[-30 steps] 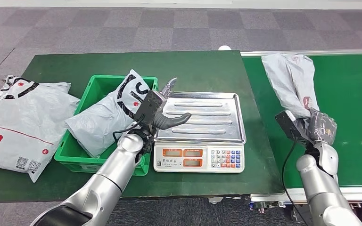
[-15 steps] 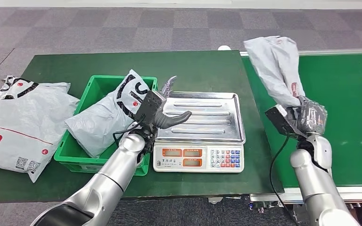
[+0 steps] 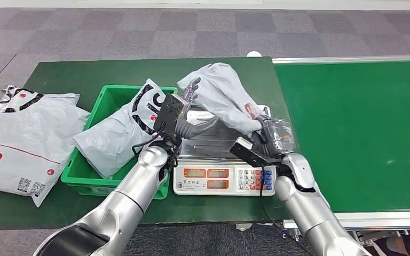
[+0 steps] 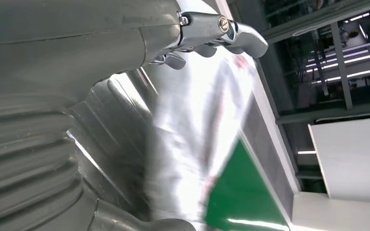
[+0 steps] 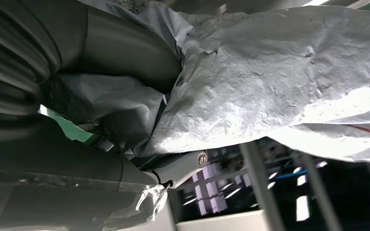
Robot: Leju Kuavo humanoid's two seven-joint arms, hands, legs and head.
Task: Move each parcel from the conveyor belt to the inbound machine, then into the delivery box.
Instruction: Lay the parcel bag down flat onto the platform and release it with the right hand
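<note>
step: parcel (image 3: 221, 96) is being carried from the conveyor belt (image 3: 363, 128) to the inbound machine (image 3: 225, 160) — a scale with a steel tray.

right hand (image 3: 273, 136): clenched on one end of the parcel, bag plastic bunched in the fingers; grip is confirmed in the right wrist view.

parcel position: held in the air over the scale tray, free end raised toward the far left corner of the tray, close to the left hand. Contact with the tray cannot be told.

left hand (image 3: 188, 114): spread, nothing held, poised at the left edge of the tray; the parcel is seen just in front of it in the left wrist view.

delivery box (image 3: 97, 109): green crate at the left of the scale, one bag (image 3: 120, 130) already lying in it.

how to do it well: parcel should be lowered flat and centred on the tray — no overhang onto the keypad or the crate rim. Release only once the weight is borne by the tray. Left hand should be kept off the tray so the reading is not disturbed.
</note>
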